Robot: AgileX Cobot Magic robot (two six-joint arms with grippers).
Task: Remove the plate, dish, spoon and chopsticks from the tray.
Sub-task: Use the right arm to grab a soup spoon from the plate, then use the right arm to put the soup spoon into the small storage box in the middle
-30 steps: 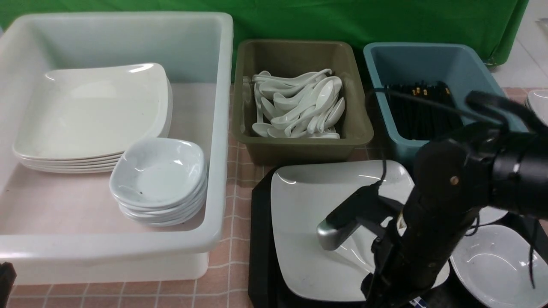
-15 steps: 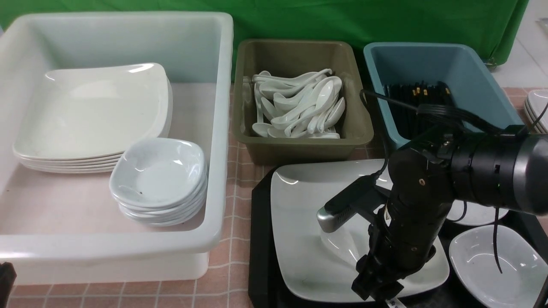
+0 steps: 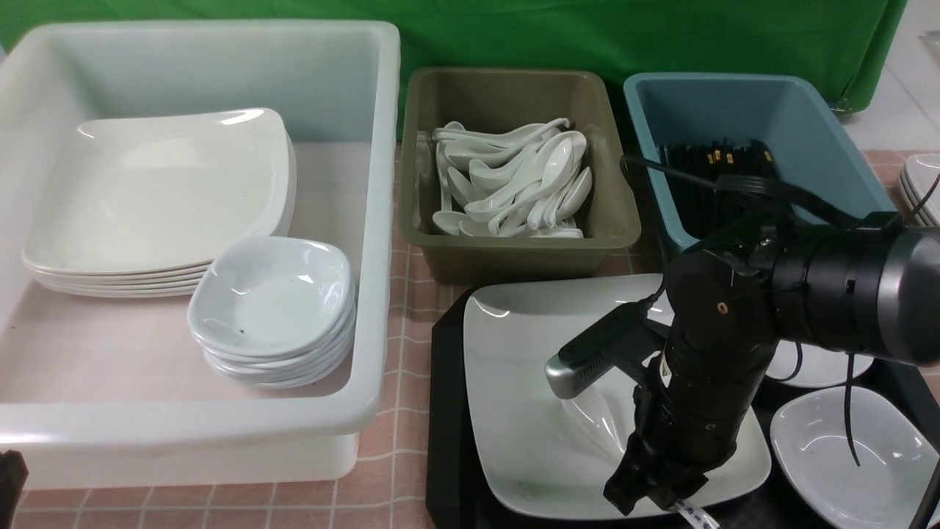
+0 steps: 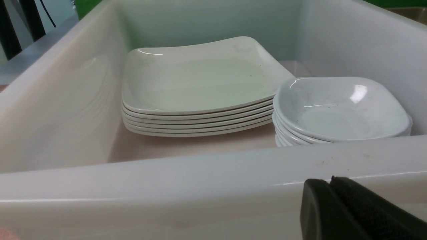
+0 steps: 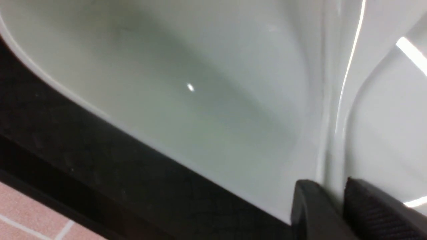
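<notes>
The large white plate (image 3: 529,382) lies on the black tray (image 3: 448,411). On the plate's near right part rests the white spoon (image 5: 331,133), and its blue-marked handle tip (image 3: 696,513) pokes out past the plate's corner. My right gripper (image 3: 659,499) points down at that corner and is shut on the spoon's handle (image 5: 333,186). A small white dish (image 3: 852,455) sits at the tray's right end. The chopsticks are in the blue bin. My left gripper (image 4: 330,181) is shut and empty, just outside the near wall of the white tub (image 4: 166,186).
The white tub (image 3: 367,220) at left holds a stack of big plates (image 3: 154,198) and a stack of small dishes (image 3: 272,308). Behind the tray stand a brown bin of white spoons (image 3: 514,184) and a blue bin (image 3: 734,110) with black sticks. Another small dish (image 3: 822,367) lies behind the arm.
My right arm swung in and came down at the plate's near right corner. Its jaws then closed from wide open onto the spoon's handle. The left arm stayed still.
</notes>
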